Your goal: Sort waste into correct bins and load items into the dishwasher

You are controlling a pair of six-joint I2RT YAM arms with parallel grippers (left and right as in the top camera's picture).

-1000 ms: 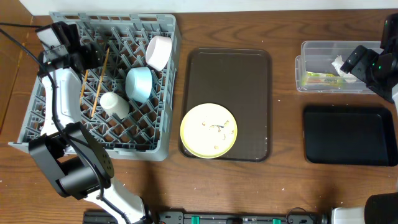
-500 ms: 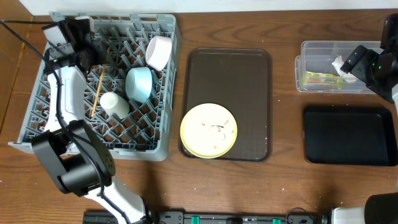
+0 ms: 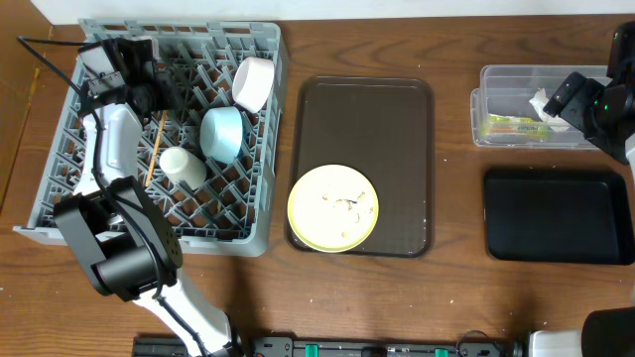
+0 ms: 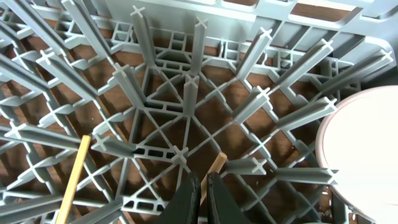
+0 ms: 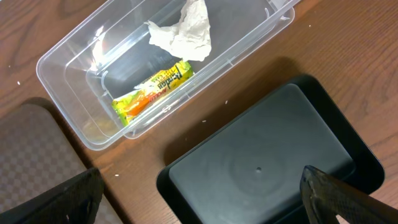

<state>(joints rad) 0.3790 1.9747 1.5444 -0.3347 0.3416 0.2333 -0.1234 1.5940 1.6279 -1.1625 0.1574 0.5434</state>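
The left claw (image 4: 200,200), spread apart a second ago, is now seen shut at the rear-left of the grey dish rack (image 3: 179,27). A wooden chopstick (image 4: 216,167) appears pinched between its tips (thin stick, contact partly hidden). This chopstick is judged to be getting picked up for repositioning inside the rack, so loading there is nearly done. Nothing else is seen changed. The right claw (image 5: 199,180) is held spread wide and empty above the bins. Counted: chopsticks two, the second chopstick (image 3: 155,149) lying in the rack. Bowls two, a light blue bowl (image 3: 222,134) and a pinkish-white bowl (image 3: 254,83), both in the rack. One cream cup (image 3: 182,166) in the rack. One yellow plate (image 3: 333,207) left on the brown tray (image 3: 367,119), with food scraps (image 3: 347,205) on it (too small to be counted). One tissue (image 5: 186,31) and one snack wrapper (image 5: 152,87) in the clear tub (image 5: 68,74). One black tray (image 3: 556,213), nothing in it. Plate and scraps are judged outstanding.
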